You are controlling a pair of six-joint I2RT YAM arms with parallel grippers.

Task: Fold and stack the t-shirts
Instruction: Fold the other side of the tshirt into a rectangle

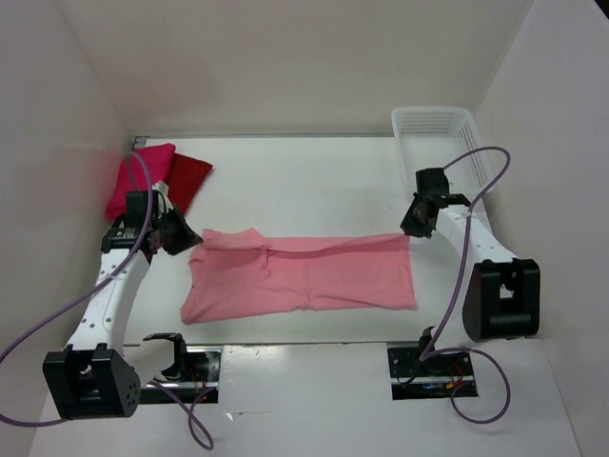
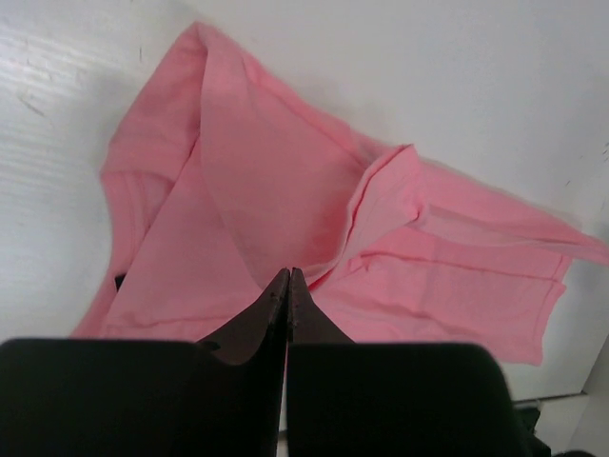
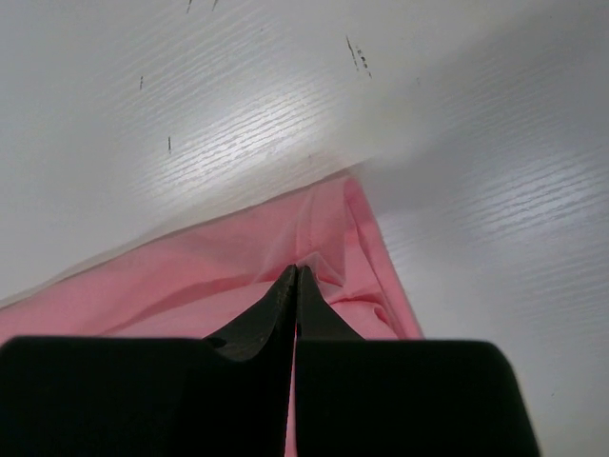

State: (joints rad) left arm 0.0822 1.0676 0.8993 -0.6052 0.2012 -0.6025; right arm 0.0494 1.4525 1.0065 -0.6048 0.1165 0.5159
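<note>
So the light salmon pink shirt [image 1: 304, 276] is laid out flat in the middle of the desk [image 1: 304, 181], long side running left to right, with a lengthwise fold across it and some doubled-over cloth at the left end. The left gripper [image 1: 181, 236] sits right at its far-left corner. In the left wrist view the left gripper [image 2: 288, 276] is pressed together, tips up over the shirt [image 2: 266, 190], and a raised ridge of cloth runs up to them, but I honestly can't tell whether any fabric is caught between them. The right gripper [image 1: 414, 221] is at the far-right corner. From the right wrist view the right gripper [image 3: 297, 271] is pressed together too, and the shirt [image 3: 190, 276] bunches into a little pucker right at the tips, so that one looks like it's pinching the corner. The other two are off in the far-left corner of the desk - the magenta-pink shirt [image 1: 138, 176] against the left wall and the dark red shirt [image 1: 187, 179] touching its right side, both folded into compact, flat shapes. Over on the far right there's a white mesh basket [image 1: 433, 114] against the wall, well apart from all the shirts.
</note>
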